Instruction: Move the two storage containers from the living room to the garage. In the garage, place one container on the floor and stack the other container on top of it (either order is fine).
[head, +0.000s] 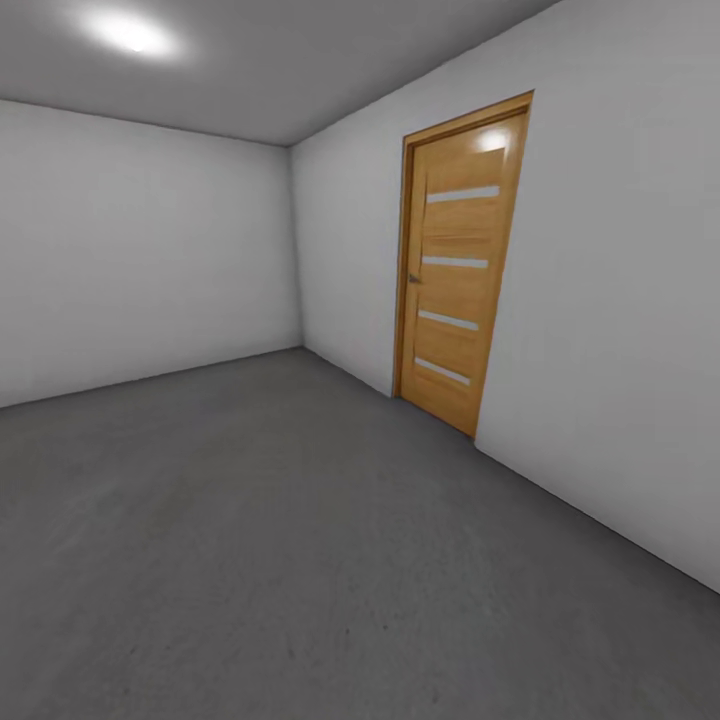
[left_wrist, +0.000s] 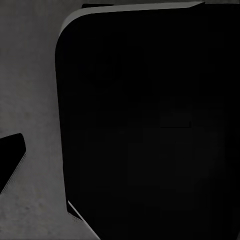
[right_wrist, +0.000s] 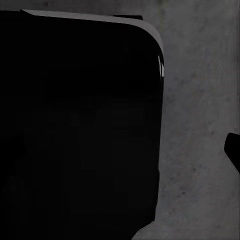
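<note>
I am in the garage, a bare room with grey-white walls (head: 140, 250) and a dark grey speckled concrete floor (head: 300, 540). The two storage containers are out of view. In the left wrist view a black sliver (left_wrist: 10, 160) juts in over the floor, perhaps one finger of my left gripper. A similar black tip (right_wrist: 233, 150) shows in the right wrist view. Whether either gripper is open or shut cannot be made out.
A light wooden door (head: 458, 270) with several narrow glass strips stands shut in the right wall. A ceiling lamp (head: 130, 32) glows at the upper left. My own black body (left_wrist: 150, 125) (right_wrist: 80, 130) looms large in both wrist views above the concrete.
</note>
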